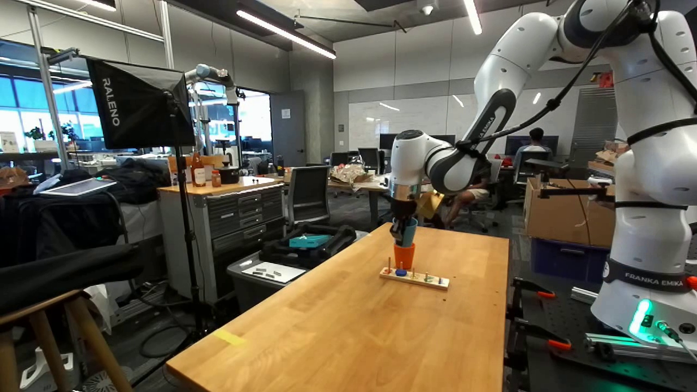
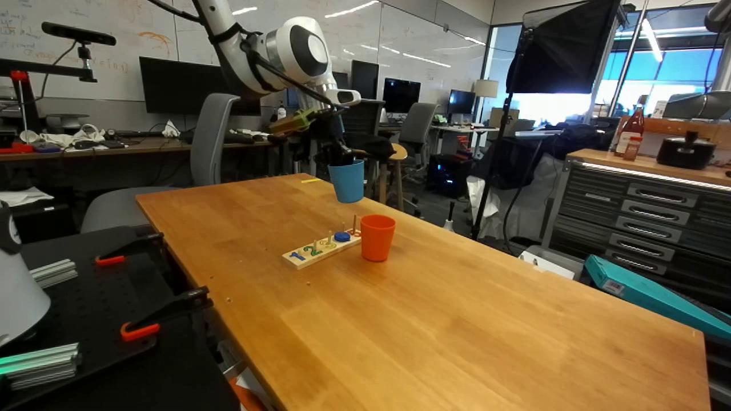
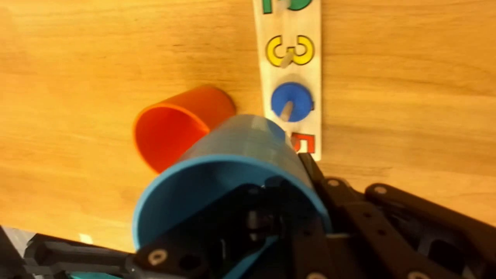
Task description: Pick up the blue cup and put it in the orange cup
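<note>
My gripper (image 3: 304, 182) is shut on the wall of the blue cup (image 3: 248, 141), with one finger inside the cup and one outside. The gripper also shows in both exterior views (image 1: 400, 231) (image 2: 341, 157). The blue cup hangs above table height, mouth up, in both exterior views (image 1: 408, 233) (image 2: 347, 184). The orange cup (image 2: 377, 238) stands upright on the table, open side up. In that exterior view the blue cup is apart from it, higher and to the left. The orange cup also shows in the other views (image 1: 404, 257) (image 3: 211, 102); in the wrist view, the blue cup covers part of it.
A wooden number board with upright pegs (image 2: 302, 261) lies right beside the orange cup, also in the other views (image 1: 419, 279) (image 3: 271, 73). A blue disc (image 3: 292, 95) sits on one peg. The wooden table (image 1: 381, 337) has edges on its sides.
</note>
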`<state>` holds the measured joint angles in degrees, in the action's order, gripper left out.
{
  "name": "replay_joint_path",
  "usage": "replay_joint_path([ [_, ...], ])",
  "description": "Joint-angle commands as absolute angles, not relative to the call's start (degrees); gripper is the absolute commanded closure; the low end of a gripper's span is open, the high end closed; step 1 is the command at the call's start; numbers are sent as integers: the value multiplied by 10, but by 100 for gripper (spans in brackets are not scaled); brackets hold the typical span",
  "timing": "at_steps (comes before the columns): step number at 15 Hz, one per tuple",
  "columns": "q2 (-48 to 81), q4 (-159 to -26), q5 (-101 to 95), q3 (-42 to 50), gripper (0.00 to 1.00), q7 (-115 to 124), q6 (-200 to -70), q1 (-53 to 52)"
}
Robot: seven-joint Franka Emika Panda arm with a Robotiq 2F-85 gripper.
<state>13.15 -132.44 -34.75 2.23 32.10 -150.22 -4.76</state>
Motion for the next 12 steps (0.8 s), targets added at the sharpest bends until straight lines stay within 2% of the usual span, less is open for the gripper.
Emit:
replay_joint_path([
  [1,115,-1320,-339,48,95,291,-1493,-43],
  [12,204,-1269,-350,87,95,328,-1516,-52],
])
